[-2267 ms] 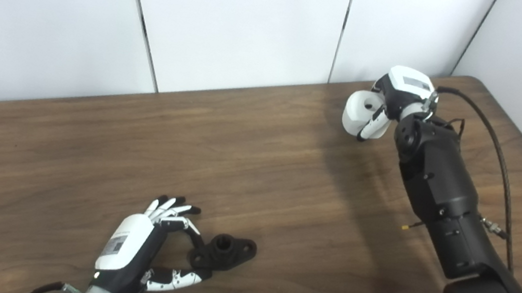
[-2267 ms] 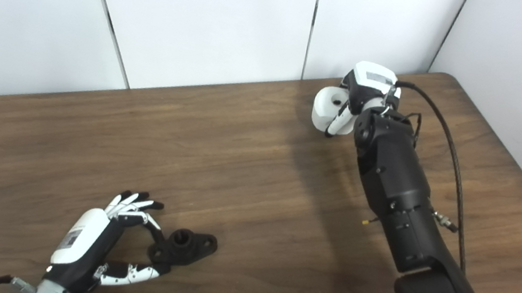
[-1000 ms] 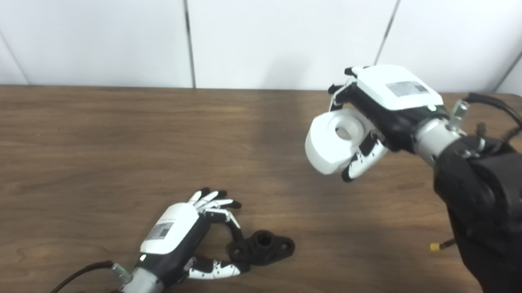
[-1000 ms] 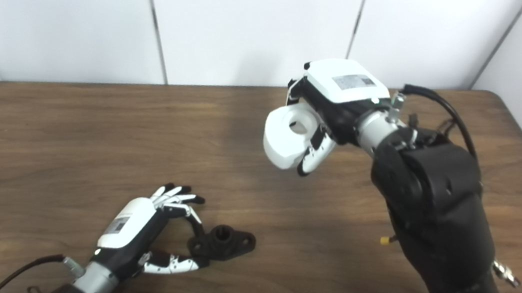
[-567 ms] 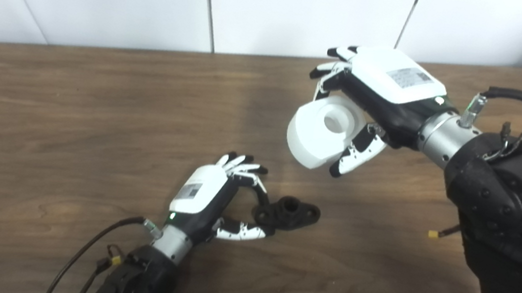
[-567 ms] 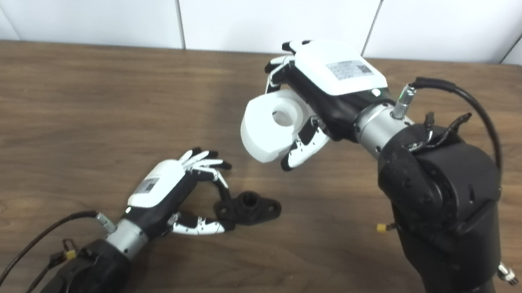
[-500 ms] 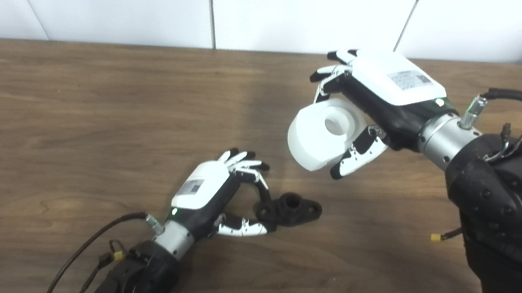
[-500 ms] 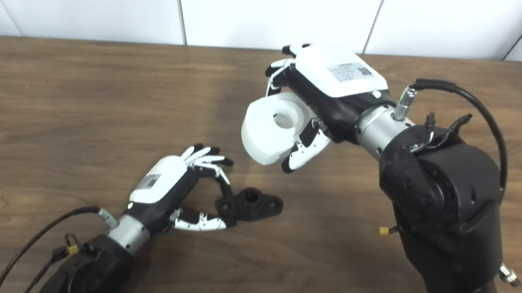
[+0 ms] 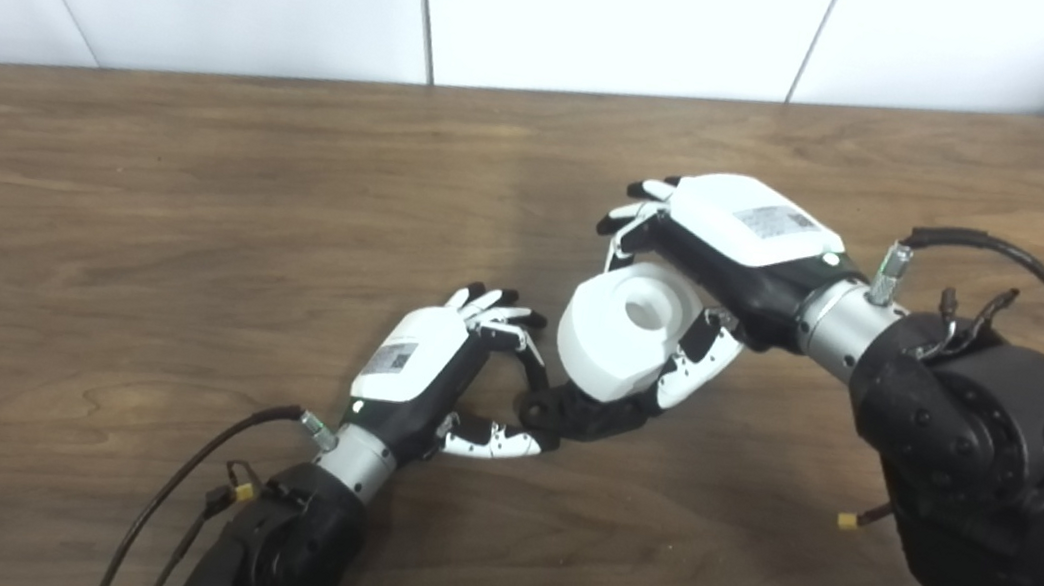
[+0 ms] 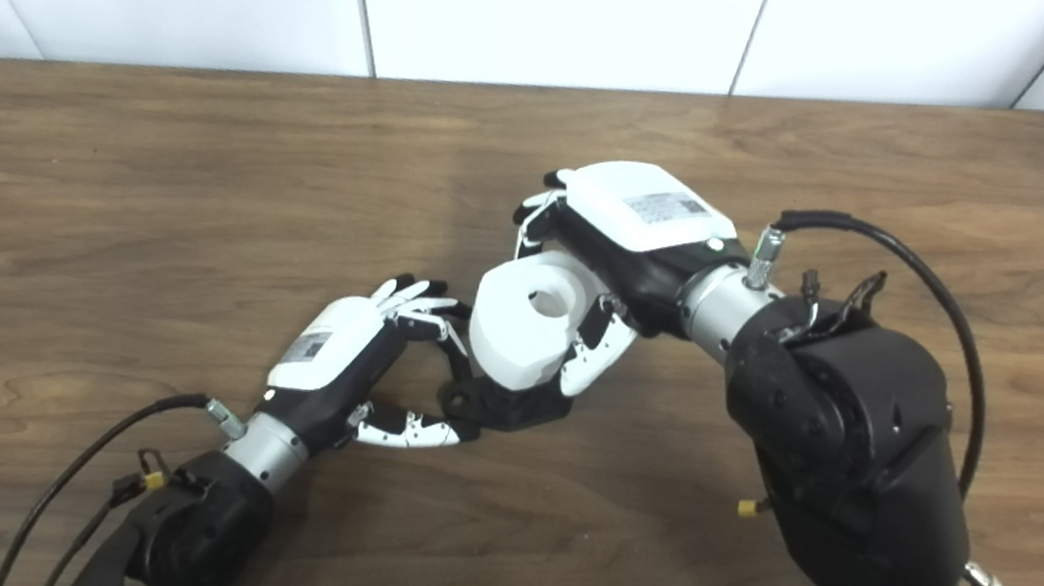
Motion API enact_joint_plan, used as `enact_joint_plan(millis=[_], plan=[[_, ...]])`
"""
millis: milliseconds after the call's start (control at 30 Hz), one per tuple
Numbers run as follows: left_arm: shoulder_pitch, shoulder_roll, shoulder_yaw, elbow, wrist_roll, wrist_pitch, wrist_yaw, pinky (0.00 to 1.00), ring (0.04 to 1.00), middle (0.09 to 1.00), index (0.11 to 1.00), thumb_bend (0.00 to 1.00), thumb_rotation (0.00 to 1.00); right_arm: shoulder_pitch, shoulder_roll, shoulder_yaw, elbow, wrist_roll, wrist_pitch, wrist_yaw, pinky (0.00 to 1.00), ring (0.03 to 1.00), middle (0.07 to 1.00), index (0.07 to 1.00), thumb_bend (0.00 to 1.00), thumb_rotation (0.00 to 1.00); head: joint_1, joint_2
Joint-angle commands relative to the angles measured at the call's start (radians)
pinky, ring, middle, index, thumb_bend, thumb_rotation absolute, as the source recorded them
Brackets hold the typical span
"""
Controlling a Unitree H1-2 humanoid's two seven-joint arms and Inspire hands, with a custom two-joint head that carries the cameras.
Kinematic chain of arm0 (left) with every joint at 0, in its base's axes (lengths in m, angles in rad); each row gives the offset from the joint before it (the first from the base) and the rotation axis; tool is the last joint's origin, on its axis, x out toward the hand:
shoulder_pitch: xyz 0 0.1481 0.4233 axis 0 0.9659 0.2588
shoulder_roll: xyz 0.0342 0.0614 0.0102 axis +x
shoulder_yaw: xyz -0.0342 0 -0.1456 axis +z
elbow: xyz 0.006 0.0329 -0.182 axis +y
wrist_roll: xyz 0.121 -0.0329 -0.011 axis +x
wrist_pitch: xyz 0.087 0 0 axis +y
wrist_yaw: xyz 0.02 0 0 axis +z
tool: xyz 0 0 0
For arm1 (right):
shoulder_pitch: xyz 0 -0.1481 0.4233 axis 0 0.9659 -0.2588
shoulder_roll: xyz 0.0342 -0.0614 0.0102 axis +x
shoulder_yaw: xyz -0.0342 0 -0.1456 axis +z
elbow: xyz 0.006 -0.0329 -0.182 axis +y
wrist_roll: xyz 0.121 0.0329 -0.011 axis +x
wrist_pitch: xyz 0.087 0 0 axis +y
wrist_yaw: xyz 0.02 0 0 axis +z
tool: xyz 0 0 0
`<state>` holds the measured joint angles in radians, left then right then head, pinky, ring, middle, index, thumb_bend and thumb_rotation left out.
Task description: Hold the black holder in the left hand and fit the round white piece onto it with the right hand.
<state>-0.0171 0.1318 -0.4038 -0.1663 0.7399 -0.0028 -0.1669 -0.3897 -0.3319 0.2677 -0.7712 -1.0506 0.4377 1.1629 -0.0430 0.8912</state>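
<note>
My left hand [image 9: 415, 375] pinches the black holder [image 9: 582, 415] on the wooden table [image 9: 139, 212]. My right hand [image 9: 733, 260] grips the round white piece [image 9: 622, 337] directly over the holder, apparently touching it; its seating is hidden.

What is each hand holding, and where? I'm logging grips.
Right hand grips the round white piece by its sides; left hand pinches the black holder at its left end.

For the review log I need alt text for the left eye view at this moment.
The right hand holds the round white piece directly over the black holder, which the left hand pinches at one end on the wooden table. Whether the piece is seated cannot be told. White wall panels stand behind.
</note>
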Motion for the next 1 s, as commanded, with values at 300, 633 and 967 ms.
enact_joint_plan(millis=[300,633,967], plan=[[-0.024,-0.010,-0.004,-0.022,0.005,0.001,0.006,1.00,0.948,0.837,0.488,0.51,0.06,-0.032,-0.015,0.044,0.006,-0.031,-0.026,0.074,1.00,0.974,0.863,0.485,0.52,0.14,0.000,0.006],[-0.026,-0.013,-0.006,-0.027,0.006,0.008,0.004,1.00,0.947,0.836,0.488,0.51,0.06,-0.036,-0.009,0.074,0.003,-0.051,-0.040,0.071,1.00,0.984,0.868,0.485,0.52,0.14,0.000,0.014],[-0.029,-0.013,-0.011,-0.031,0.003,0.018,0.002,1.00,0.950,0.840,0.488,0.51,0.06,-0.013,-0.007,0.113,0.008,-0.090,-0.087,0.059,1.00,0.976,0.869,0.485,0.52,0.14,0.001,0.019]])
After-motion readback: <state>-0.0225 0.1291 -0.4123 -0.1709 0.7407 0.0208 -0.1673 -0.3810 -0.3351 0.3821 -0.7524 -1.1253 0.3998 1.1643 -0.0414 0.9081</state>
